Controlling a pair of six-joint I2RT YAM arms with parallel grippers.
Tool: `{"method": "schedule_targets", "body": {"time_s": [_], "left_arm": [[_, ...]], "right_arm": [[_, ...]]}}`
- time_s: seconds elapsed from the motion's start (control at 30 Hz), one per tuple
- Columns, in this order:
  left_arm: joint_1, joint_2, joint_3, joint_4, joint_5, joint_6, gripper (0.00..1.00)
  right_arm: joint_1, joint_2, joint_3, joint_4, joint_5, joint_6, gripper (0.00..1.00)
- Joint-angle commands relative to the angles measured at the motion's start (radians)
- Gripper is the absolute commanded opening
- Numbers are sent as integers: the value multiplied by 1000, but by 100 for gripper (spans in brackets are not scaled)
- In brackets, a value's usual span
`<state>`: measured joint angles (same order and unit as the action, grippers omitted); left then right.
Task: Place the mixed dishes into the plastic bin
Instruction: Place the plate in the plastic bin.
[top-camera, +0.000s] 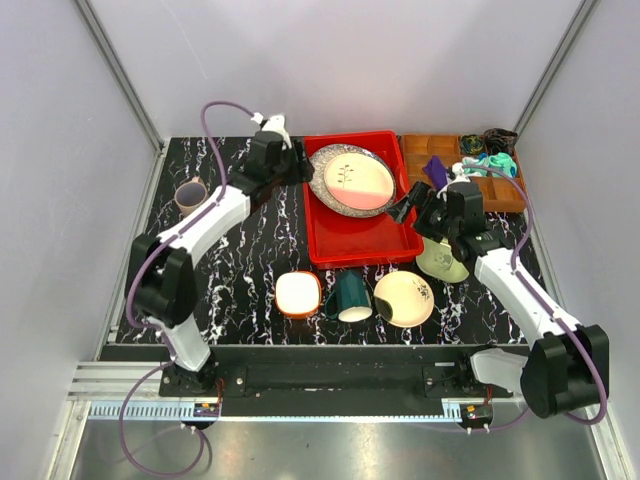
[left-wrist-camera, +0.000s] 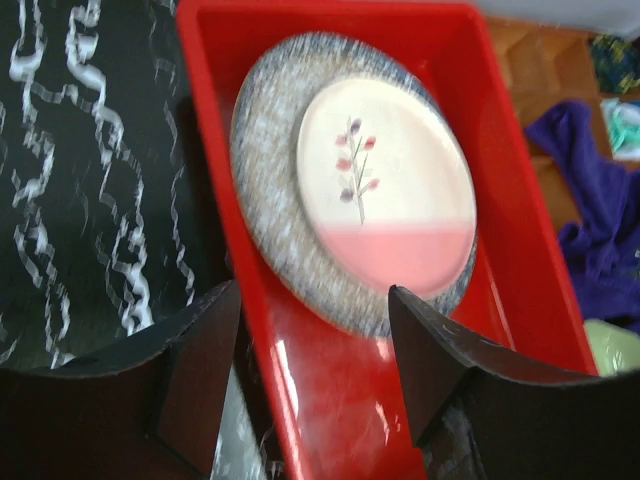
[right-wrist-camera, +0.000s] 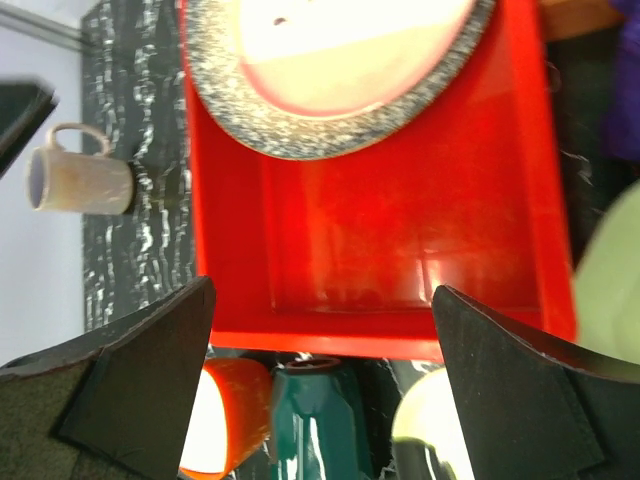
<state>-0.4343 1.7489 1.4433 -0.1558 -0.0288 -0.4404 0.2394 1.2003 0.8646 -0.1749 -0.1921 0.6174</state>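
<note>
Grey plate (top-camera: 322, 168) and pink plate (top-camera: 358, 182) lie in the red bin (top-camera: 360, 240). My left claw (left-wrist-camera: 312, 300) and right claw (right-wrist-camera: 322, 290) are apart, empty. Five more wait outside.

A: What do the two arms look like?
B: The left arm (top-camera: 205, 225) and the right arm (top-camera: 515, 285) match: white shells on the long links, chunky black housings at the joints.
A: Cabling?
B: A purple cable (top-camera: 204, 122) runs along each one, outside the shell.
A: And the ends?
B: The left gripper (left-wrist-camera: 315, 365) and the right gripper (right-wrist-camera: 325, 390) each carry two dark, flat, wedge-shaped fingers; both bases sit on a black crossbar (top-camera: 330, 380)
</note>
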Motion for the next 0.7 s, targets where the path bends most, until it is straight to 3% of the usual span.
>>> {"method": "schedule_targets", "body": {"time_s": [0.0,0.37,0.67], "left_arm": [[3,-130,-159,48,52,-14,65],[2,-420,-461,55,37,-32,69],[2,-479,-573,78,55,-57,74]], "right_arm": [[-3,-80,-22,-61,115,-18,100],[-3,-214,-93,-268,250,22,100],[-2,-332,-206,-402,269,119,100]]}}
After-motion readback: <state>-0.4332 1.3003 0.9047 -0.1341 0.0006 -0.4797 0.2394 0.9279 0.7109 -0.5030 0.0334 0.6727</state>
